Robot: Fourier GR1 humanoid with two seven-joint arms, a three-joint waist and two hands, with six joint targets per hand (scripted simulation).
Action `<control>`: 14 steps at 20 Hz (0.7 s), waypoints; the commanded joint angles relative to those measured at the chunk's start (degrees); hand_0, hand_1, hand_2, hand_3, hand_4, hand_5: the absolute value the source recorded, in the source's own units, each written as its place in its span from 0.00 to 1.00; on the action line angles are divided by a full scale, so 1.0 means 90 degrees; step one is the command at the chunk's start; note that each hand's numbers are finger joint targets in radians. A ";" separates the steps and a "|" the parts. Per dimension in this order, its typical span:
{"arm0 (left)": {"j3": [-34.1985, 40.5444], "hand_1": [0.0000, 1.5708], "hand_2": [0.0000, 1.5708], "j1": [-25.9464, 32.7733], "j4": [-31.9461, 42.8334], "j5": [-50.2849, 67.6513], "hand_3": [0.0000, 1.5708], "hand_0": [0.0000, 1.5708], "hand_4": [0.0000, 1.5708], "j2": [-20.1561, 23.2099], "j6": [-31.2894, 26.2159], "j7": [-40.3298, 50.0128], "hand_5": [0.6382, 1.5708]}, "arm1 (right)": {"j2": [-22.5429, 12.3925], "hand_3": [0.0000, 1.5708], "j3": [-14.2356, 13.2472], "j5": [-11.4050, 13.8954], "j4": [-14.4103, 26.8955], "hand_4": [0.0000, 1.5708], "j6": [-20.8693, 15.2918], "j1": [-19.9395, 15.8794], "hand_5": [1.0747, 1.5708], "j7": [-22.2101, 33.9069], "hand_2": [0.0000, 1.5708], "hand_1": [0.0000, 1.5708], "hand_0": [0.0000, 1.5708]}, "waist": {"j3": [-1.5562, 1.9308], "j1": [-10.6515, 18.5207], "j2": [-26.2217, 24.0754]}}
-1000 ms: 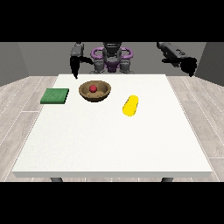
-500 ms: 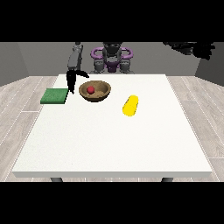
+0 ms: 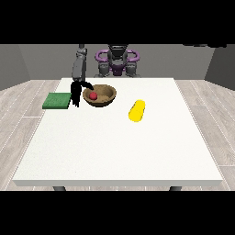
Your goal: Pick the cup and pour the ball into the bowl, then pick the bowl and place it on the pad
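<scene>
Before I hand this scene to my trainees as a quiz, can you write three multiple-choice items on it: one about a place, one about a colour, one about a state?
1. Where is the red ball?
A. on the green pad
B. in the brown bowl
C. inside the yellow cup

2. What colour is the pad?
A. green
B. blue
C. white

3. How is the yellow cup resting?
A. upright
B. upside down on the bowl
C. on its side on the table

Answers:
1 B, the ball sits inside the bowl.
2 A, the flat pad beside the bowl is green.
3 C, the cup lies lengthwise on the white table, apart from the bowl.
</scene>
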 commanded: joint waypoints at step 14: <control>0.0032 0.00 0.00 -0.0498 -0.0296 0.0357 0.00 0.00 0.00 0.0408 -0.0103 0.0573 0.97 | 0.0153 0.00 -0.0053 0.0186 0.1401 0.25 -0.0289 -0.0610 1.00 -0.0820 0.00 0.00 0.00 | -0.0001 0.0283 0.0305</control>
